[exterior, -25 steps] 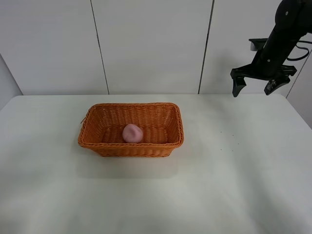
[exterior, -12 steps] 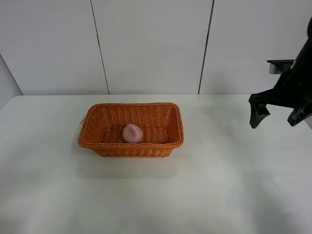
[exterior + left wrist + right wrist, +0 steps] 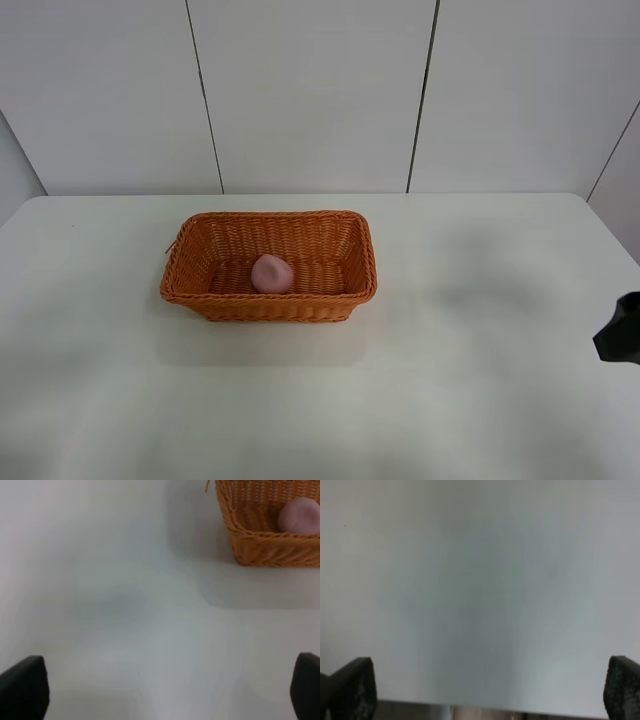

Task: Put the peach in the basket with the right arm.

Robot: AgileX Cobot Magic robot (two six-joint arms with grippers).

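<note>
The orange-brown wicker basket [image 3: 345, 262] stands on the white table, left of its middle. The pink peach [image 3: 271, 273] lies inside it, on the floor near the front wall. The left wrist view shows a corner of the basket [image 3: 250, 545] and the peach [image 3: 300, 516] in it. My left gripper [image 3: 165, 690] hangs open over bare table, well away from the basket. My right gripper [image 3: 485, 690] is open too, with only white table between its fingers. In the high view just one of its fingertips [image 3: 620, 335] shows, at the right border.
The white table [image 3: 450, 400] runs wide around the basket. Grey wall panels [image 3: 310, 90] close off the back. In the right wrist view the table's edge [image 3: 470, 703] lies close under the gripper.
The right arm has come forward from the back right to the right border, nearly out of the high view. Basket and peach have not moved.
</note>
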